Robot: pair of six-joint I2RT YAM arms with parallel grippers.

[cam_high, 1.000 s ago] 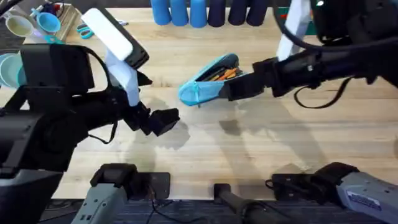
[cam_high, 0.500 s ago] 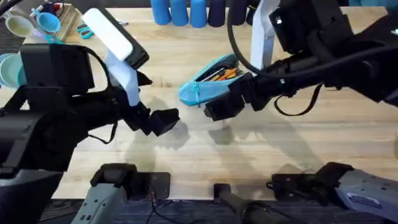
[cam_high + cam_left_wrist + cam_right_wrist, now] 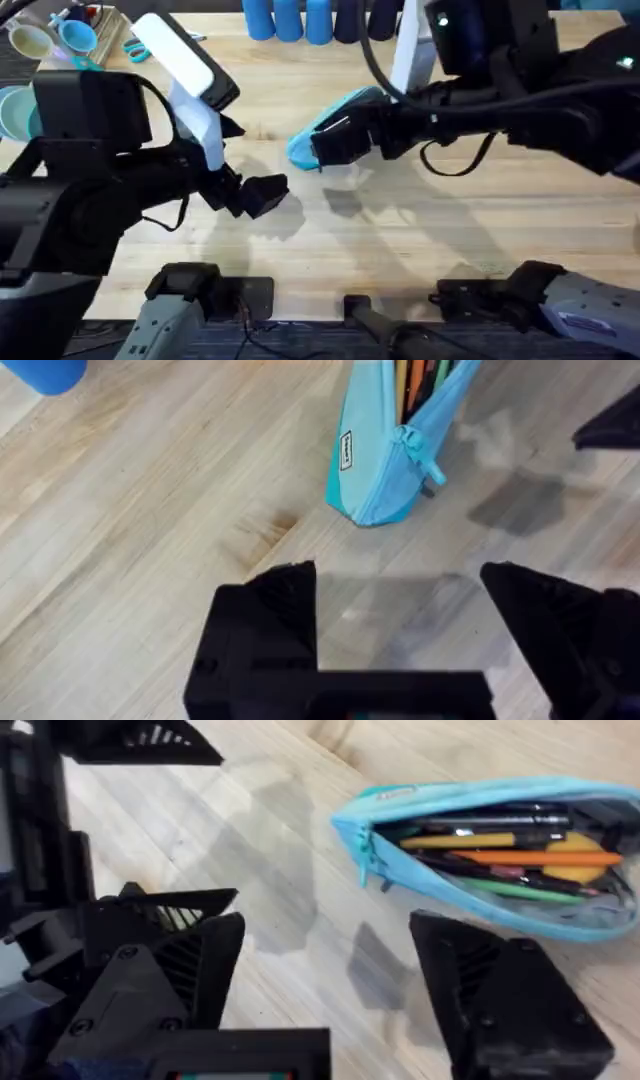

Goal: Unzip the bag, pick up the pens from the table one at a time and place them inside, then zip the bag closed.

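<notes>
Pens [image 3: 505, 855] lay inside the bag [image 3: 480, 845], which sat on the table [image 3: 420, 240] with its zipper undone along its length. Through the gap I could see an orange one, a dark one and a green one lying side by side, all pointing along the bag. The bag's teal pull [image 3: 383, 880] hung at the closed end, the end nearest my left gripper [image 3: 400, 610].

My right gripper [image 3: 325, 970] hung well above the table near the bag, its black fingers [image 3: 500, 990] spread wide and holding nothing. From overhead, my right arm reached across the bag from the right and covered most of it, so only the rounded blue end [image 3: 303, 150] and a strip of the top edge showed past my right gripper [image 3: 335, 147].

My left gripper was released too, its two fingers [image 3: 270, 620] well apart with bare wood between them. It stayed off the bag, near the closed end, not touching it. In my left wrist view the bag [image 3: 385, 460] stood on its edge with the pull [image 3: 425, 455] dangling on the side. From overhead the left gripper [image 3: 262, 193] sat lower left of the bag.

Behind the bag, a row of blue cups [image 3: 290, 18] stood along the far edge of the table.
</notes>
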